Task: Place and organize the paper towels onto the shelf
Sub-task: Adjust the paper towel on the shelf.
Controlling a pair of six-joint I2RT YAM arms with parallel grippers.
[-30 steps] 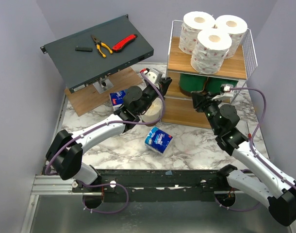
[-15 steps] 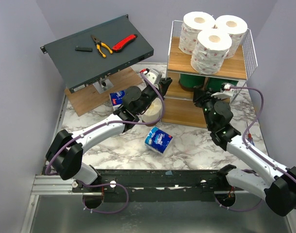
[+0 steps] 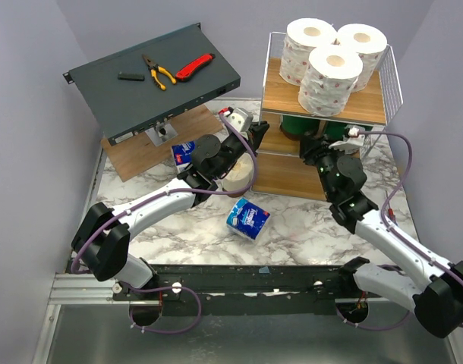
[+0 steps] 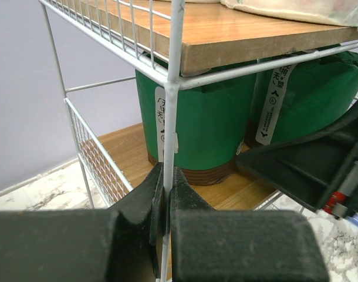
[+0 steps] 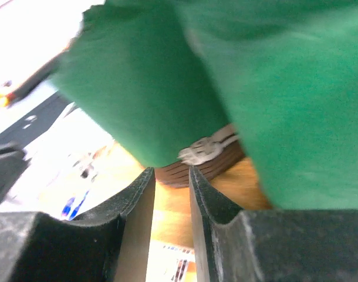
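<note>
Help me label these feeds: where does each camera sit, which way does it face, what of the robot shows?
Top external: above and behind the arm bases, looking down on table and shelf; both arms show.
Left wrist: on the left arm, facing the shelf's corner post; left gripper pinches it.
Right wrist: on the right arm, against the green-wrapped rolls; right gripper slightly open.
Shared: both wrist views show those rolls.

Top external: high behind the near edge, looking down over the whole table (image 3: 178, 227). Both wrist views: close against the shelf (image 4: 237, 35), facing its green-wrapped rolls (image 4: 208, 123) (image 5: 144, 88), which they share.
</note>
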